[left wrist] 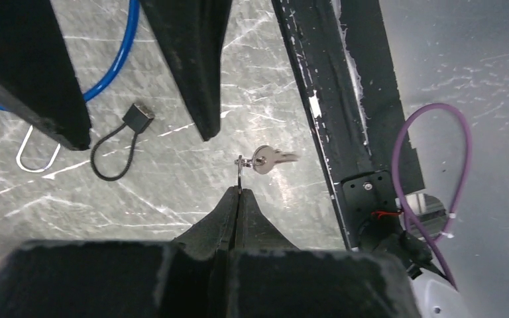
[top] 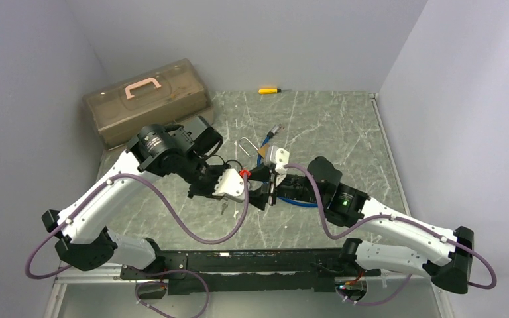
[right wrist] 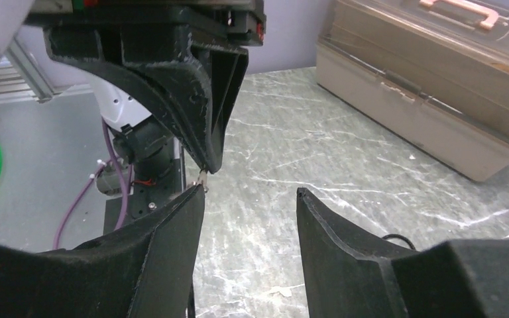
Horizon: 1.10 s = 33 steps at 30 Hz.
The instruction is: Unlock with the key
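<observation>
A small silver key (left wrist: 266,159) hangs on a thin ring just beyond my left gripper (left wrist: 239,190), which is shut and pinches that ring at its very tips. In the right wrist view the same ring (right wrist: 203,177) dangles from the left fingers (right wrist: 199,106), right beside my right gripper's left fingertip. My right gripper (right wrist: 250,193) is open, facing the left one, with nothing between its fingers. From above, both grippers (top: 257,197) (top: 273,189) meet nose to nose over the middle of the table. A silver U-shaped shackle (left wrist: 36,158) lies on the table; its lock body is hidden.
A black cable loop with a square head (left wrist: 116,149) and a blue cable (left wrist: 116,63) lie under the right gripper. A tan toolbox with a pink handle (top: 149,99) stands at the back left, a yellow screwdriver (top: 268,90) by the back wall. A black rail (top: 252,262) runs along the near edge.
</observation>
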Available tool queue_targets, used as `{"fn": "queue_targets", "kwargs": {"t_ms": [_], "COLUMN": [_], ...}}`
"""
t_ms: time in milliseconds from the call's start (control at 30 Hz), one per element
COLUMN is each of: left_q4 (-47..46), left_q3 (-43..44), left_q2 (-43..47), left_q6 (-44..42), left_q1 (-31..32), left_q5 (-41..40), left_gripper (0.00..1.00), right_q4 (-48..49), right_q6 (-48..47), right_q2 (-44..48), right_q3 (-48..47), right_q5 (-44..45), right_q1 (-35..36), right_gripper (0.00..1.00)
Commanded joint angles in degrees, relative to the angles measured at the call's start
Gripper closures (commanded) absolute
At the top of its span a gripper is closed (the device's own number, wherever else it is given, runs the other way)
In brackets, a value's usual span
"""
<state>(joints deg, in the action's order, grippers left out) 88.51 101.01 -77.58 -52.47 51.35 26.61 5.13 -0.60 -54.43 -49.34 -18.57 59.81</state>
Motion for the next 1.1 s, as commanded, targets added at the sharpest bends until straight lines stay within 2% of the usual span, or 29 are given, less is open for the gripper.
{"fn": "queue_targets", "kwargs": {"t_ms": [0,133,367,933,1067], "left_q4": [1.9,1.8,1.7,1.7,1.7], "left_q3": [1.8,1.8,1.1,3.5,4.1], "left_q2": [-0.6,-0.8,-1.2,-2.6,-2.4], "left_q6": [5.8,6.9,8.0,9.0,9.1], "left_q1": [0.5,0.5,0.4,0.5,0.4], "left_q5": [2.5,3.4,3.2,0.6,0.7], "left_gripper": [1.00,1.00,1.00,1.00,1.00], "right_q4": [8.9,11.4,15.4,13.1,11.9], "right_q6": [0.5,3.2,5.0,6.6,5.7], "right_q2": [0.2,-1.6,-4.3,-6.8,-6.5], "right_q3": [2.6,3.4,3.8,2.9,3.1], "right_q5": [-4.0,-7.9,-12.3,-15.7,-14.5], "right_q1": [0.2,0.2,0.2,0.2,0.2], "right_gripper": [0.45,0.49,0.68,0.70,0.76]}}
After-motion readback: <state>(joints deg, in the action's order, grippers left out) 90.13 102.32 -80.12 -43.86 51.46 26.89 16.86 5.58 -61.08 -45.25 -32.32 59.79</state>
